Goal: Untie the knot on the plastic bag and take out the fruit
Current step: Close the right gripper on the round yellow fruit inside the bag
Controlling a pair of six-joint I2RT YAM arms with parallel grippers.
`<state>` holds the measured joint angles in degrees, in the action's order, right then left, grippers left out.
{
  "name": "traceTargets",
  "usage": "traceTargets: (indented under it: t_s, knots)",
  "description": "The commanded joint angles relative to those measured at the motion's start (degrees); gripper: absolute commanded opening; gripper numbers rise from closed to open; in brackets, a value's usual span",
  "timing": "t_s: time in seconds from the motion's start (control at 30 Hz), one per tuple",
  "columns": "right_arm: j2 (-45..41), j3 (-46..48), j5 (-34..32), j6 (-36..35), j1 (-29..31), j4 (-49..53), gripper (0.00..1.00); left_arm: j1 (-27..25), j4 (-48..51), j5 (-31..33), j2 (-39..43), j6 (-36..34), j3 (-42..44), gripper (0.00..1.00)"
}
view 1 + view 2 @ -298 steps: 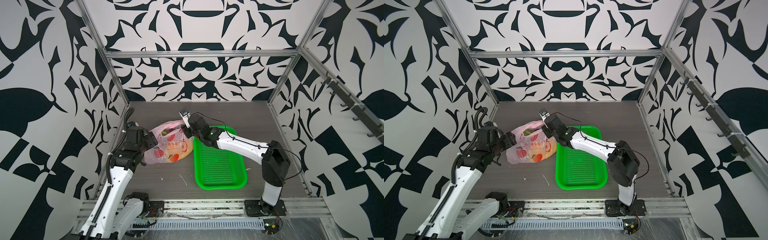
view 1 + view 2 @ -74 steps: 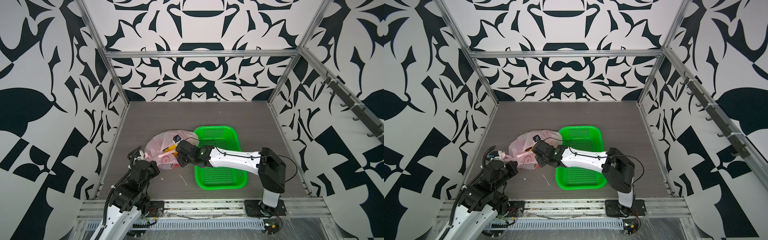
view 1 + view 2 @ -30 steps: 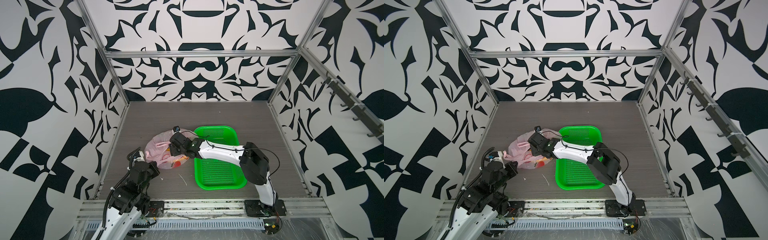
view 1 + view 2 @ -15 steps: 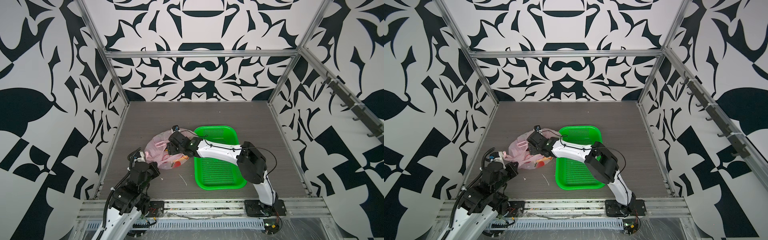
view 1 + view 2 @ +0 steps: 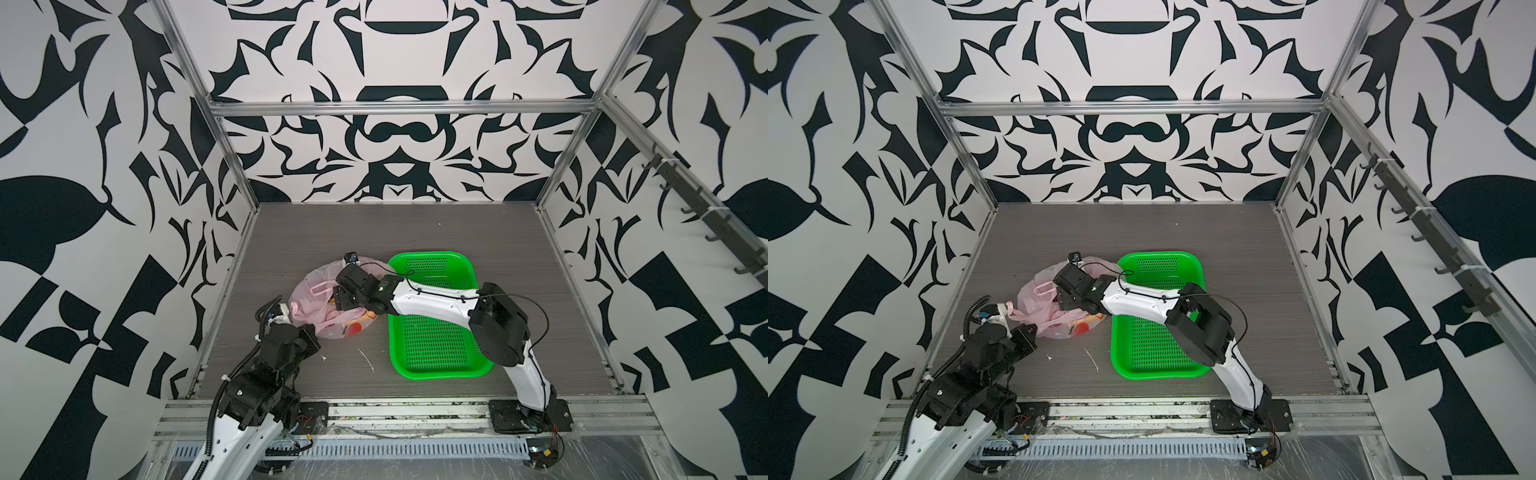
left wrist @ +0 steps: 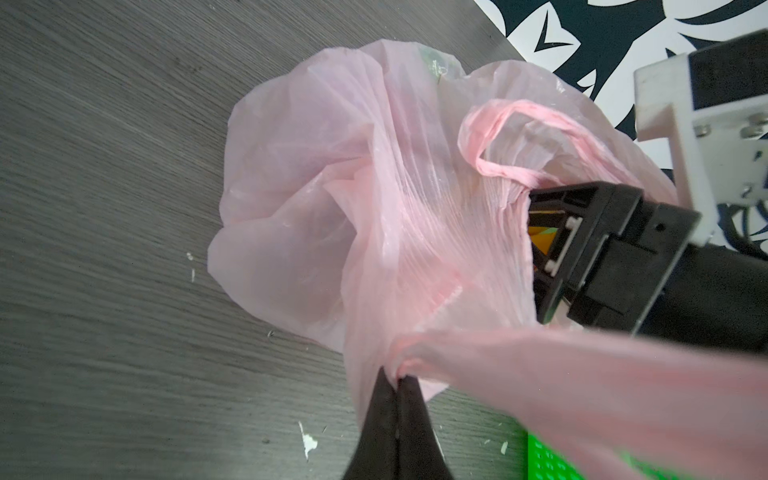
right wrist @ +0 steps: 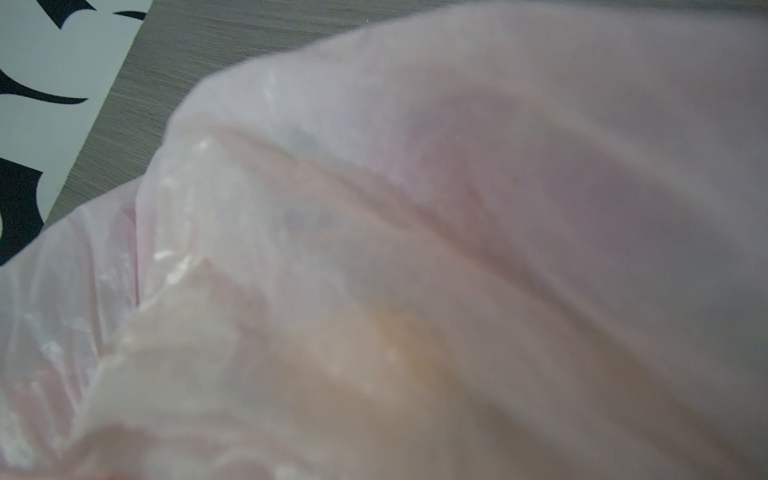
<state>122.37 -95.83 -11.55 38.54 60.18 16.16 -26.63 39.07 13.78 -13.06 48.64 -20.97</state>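
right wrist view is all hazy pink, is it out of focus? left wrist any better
Right wrist view: the bag nearly fills it at close range, soft and out of focus. Left wrist view: bag folds are sharp, but the handle stretched near the lens is blurred. Both top views: sharp, evenly lit.

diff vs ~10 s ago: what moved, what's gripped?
The left pincer pulled back toward the near table edge and is shut on a handle of the plastic bag, stretching it. The right pincer left the bag's top and pushed into its now open mouth, jaws wide. The bag sagged and shifted slightly nearer. The green basket stayed put, empty.
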Motion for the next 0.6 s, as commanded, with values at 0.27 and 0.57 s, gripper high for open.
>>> traceTargets:
  t_s: [0.27,0.57]
  knots:
    - [1.05,-2.52,-0.05,0.88,-0.29,-0.07,0.66,0.05,0.76,-0.28,0.50,0.66,0.53,0.00]
    - [-1.48,-0.69,-0.05,0.30,-0.24,-1.53,0.43,0.05,-0.35,-0.26,-0.56,0.44,0.20,0.00]
